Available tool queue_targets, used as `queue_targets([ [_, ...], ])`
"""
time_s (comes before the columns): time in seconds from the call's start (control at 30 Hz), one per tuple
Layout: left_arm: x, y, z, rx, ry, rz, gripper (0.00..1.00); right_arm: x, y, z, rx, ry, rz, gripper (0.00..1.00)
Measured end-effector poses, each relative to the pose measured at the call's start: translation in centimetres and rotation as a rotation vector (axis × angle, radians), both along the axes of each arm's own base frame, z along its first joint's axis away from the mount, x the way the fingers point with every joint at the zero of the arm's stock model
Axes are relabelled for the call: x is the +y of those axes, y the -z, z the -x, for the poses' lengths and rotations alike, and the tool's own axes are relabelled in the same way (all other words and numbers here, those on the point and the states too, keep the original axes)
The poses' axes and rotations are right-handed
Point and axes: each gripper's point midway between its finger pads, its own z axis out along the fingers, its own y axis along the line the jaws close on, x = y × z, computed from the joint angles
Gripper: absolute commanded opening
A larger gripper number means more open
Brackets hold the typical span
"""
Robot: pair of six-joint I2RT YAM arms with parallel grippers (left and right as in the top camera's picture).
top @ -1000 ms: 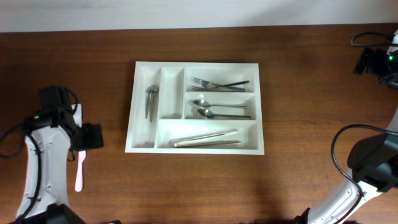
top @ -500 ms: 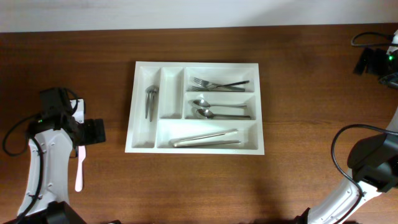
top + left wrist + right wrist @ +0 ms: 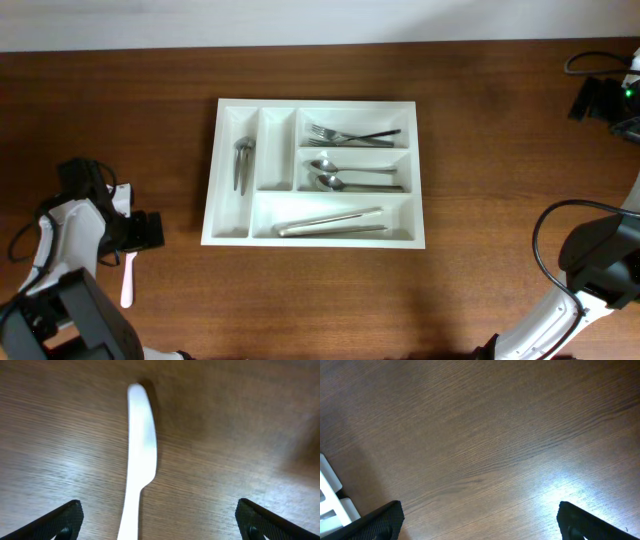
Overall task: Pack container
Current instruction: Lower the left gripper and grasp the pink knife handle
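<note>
White plastic knife (image 3: 141, 445) is seen on the wooden table (image 3: 240, 435), framed by the wide-spread, empty jaws of the left gripper (image 3: 159, 522) — not yet picked up. Farther off, the container (image 3: 316, 104) is set mid-table, four compartments already filled with metal cutlery (image 3: 350, 177), one narrow slot (image 3: 274, 150) left bare. Farthest, the right gripper (image 3: 481, 522) is held spread and empty.

White rectangular plastic cutlery tray (image 3: 318, 102), five compartments: one.
Silver metal forks (image 3: 345, 135): apparently two, overlapping.
Silver metal spoons (image 3: 345, 176): two.
Long pale metal utensils (image 3: 330, 222), kind unclear: two.
Small silver metal utensils (image 3: 242, 160): two.
White plastic knife (image 3: 141, 455): one.
</note>
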Motion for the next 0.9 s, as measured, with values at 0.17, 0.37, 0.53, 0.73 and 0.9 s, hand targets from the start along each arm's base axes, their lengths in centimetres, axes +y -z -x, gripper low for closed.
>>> queue_targets([
  [0.17,-0.1,1.0,0.3,0.041,0.044,0.015,0.99,0.0,0.0,0.0,0.000,0.000,0.000,0.99],
  [0.37,-0.1,2.0,1.1,0.086,0.049,0.033,0.99,0.0,0.0,0.0,0.000,0.000,0.000,0.99],
  [0.53,0.2,2.5,2.4,0.127,0.034,0.050,0.99,0.0,0.0,0.0,0.000,0.000,0.000,0.99],
  [0.73,0.6,3.1,3.9,0.151,0.000,0.068,0.99,0.0,0.0,0.0,0.000,0.000,0.000,0.99],
  [0.9,0.9,3.2,3.8,0.138,0.004,0.061,1.00,0.0,0.0,0.0,0.000,0.000,0.000,0.99],
])
